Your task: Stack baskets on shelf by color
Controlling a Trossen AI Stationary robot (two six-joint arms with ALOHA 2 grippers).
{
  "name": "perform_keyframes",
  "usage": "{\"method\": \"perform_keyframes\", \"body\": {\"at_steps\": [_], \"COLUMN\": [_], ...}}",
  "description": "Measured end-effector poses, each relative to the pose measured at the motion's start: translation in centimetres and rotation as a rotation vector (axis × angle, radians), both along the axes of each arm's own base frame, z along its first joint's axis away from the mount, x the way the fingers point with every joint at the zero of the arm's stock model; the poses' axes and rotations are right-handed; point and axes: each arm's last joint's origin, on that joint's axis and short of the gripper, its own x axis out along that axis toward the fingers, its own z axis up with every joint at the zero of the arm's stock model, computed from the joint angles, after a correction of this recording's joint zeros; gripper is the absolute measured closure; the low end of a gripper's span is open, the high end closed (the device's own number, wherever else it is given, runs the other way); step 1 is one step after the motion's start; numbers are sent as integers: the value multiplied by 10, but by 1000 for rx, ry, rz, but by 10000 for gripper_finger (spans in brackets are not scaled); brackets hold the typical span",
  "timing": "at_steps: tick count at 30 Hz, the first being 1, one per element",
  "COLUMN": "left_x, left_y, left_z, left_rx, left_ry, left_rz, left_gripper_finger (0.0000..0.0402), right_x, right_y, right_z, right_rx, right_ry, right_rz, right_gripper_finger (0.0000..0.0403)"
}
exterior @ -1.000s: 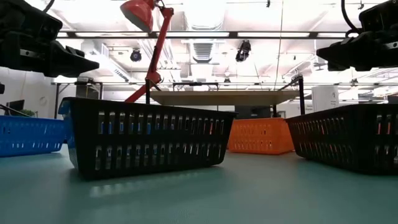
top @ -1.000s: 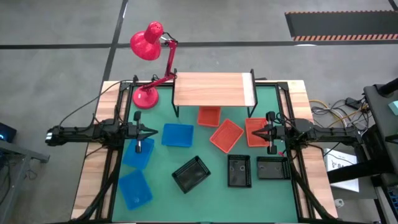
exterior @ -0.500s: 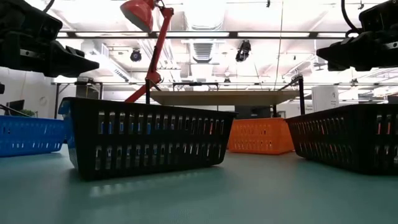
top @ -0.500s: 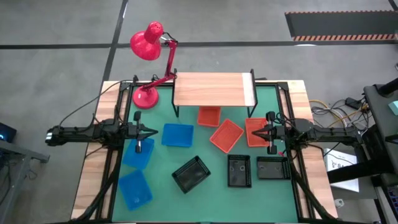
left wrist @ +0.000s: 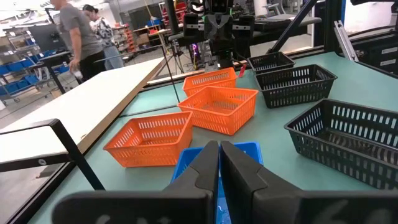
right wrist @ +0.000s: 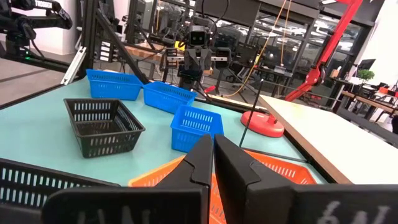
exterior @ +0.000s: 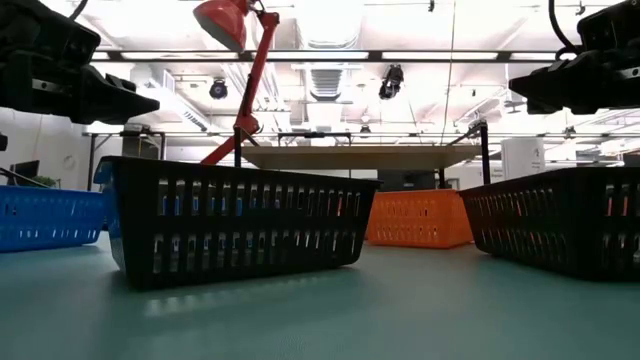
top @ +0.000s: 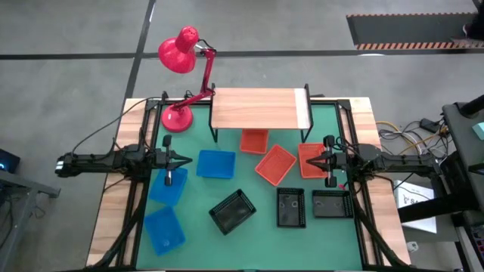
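1. While both arms hang over the green table (top: 249, 227), note that nothing is held: the left gripper (top: 182, 160) has its fingers pressed together above the table's left side, near the blue baskets, and the right gripper (top: 316, 160) is likewise closed, over the orange basket (top: 311, 160) at the right.
2. You have all nine baskets loose on the table. Three blue ones lie left: one (top: 215, 164) in front of the shelf, one (top: 167, 187) under the left gripper, one (top: 164, 229) nearest the front edge.
3. Two more orange baskets sit centre: one (top: 254, 140) partly under the shelf's front edge, one (top: 275, 164) tilted diagonally just beside it.
4. Three black baskets run along the front: (top: 233, 211), (top: 290, 207), (top: 331, 203).
5. The shelf (top: 257, 108) is bare, with the red lamp (top: 181, 53) to its left.
6. Handling judgement: these look like light, thin mesh plastic, likely to flex and to slide on the mat. Pinch one wall at its rim, mid-length of a long side, and expect identical baskets to nest snugly.
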Motion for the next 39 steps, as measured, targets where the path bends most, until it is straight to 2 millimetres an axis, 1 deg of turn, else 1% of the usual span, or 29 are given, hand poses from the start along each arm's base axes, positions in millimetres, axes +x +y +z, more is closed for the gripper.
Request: {"method": "perform_keyframes", "body": {"at_steps": [28, 30, 34, 39], "left_x": [0, 0, 0, 0], "left_y": [0, 0, 0, 0], "left_z": [0, 0, 0, 0], "left_rx": [0, 0, 0, 0], "left_ry": [0, 0, -1, 0], "left_rz": [0, 0, 0, 0], "left_gripper_finger": [402, 402, 402, 402], "right_x": [0, 0, 0, 0], "right_y": [0, 0, 0, 0], "right_z": [0, 0, 2, 2], "right_rx": [1, 46, 234, 278], "right_ry": [-1, -1, -15, -14], "right_rz": [0, 1, 4, 4], "right_gripper_finger": [394, 394, 394, 394]}}
